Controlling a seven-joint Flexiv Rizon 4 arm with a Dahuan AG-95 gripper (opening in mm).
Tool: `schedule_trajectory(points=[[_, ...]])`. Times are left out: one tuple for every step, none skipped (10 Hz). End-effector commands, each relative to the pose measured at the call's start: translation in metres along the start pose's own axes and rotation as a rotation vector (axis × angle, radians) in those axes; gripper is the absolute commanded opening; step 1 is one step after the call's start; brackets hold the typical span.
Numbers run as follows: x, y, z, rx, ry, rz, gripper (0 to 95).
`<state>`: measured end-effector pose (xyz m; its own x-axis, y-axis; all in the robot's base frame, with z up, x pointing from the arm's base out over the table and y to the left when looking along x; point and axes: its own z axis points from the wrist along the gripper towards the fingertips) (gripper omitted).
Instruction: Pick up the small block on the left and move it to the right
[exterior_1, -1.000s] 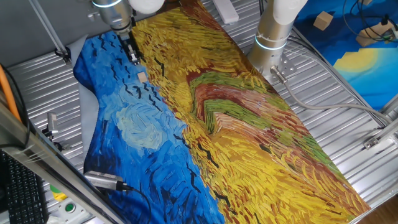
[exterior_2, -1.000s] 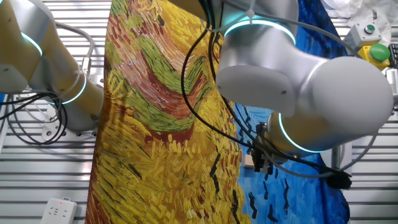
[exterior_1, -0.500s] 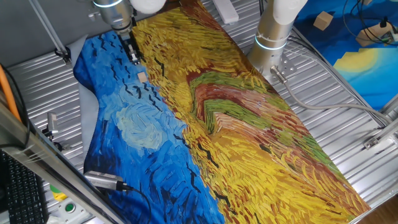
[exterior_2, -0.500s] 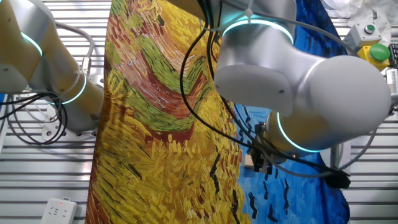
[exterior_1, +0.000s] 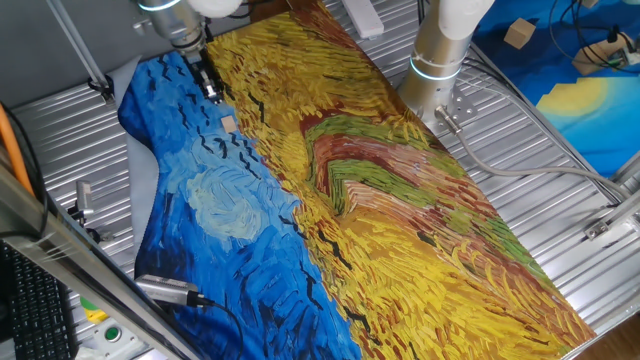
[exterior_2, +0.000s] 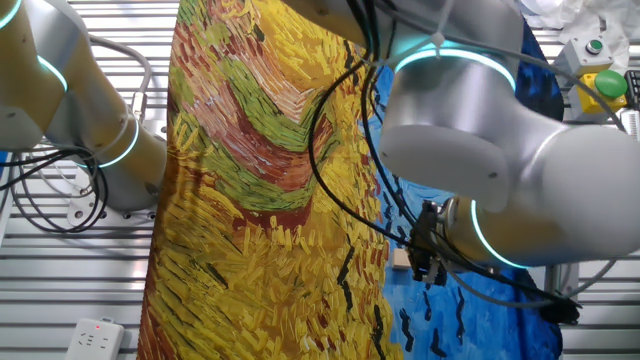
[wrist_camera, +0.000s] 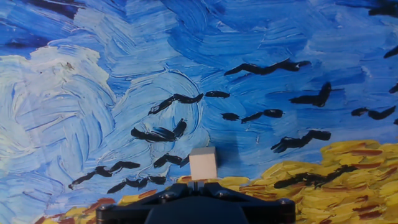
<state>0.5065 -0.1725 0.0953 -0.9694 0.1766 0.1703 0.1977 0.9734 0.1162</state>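
Here we hang our gripper above the painted cloth; the small block rests on its blue part, apart from the fingers, just ahead of them and centred. The jaws are closed.

One fixed view high, looking down the long painted blue-and-yellow cloth, the other opposite — closer, hand view nearest, all sharing it.
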Motion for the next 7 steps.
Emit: schedule_trajectory(points=[[0.0015,0.0005,-0.0009,0.004,0.011,0.004,0.0],[0.0015,0.0005,-0.0009,0.005,0.012,0.006,0.0],[0.0015,0.0005,-0.0009,0.006,0.007,0.01,0.0],[0.0015,0.0005,-0.0009,0.012,0.006,0.011,0.0],[0.0015,0.0005,-0.0009,0.046,0.0,-0.023,0.0],[0.0015,0.0005,-0.0009,0.085,-0.004,-0.055,0.0],[0.0015,0.0005,-0.0009,0.112,-0.006,-0.083,0.0]])
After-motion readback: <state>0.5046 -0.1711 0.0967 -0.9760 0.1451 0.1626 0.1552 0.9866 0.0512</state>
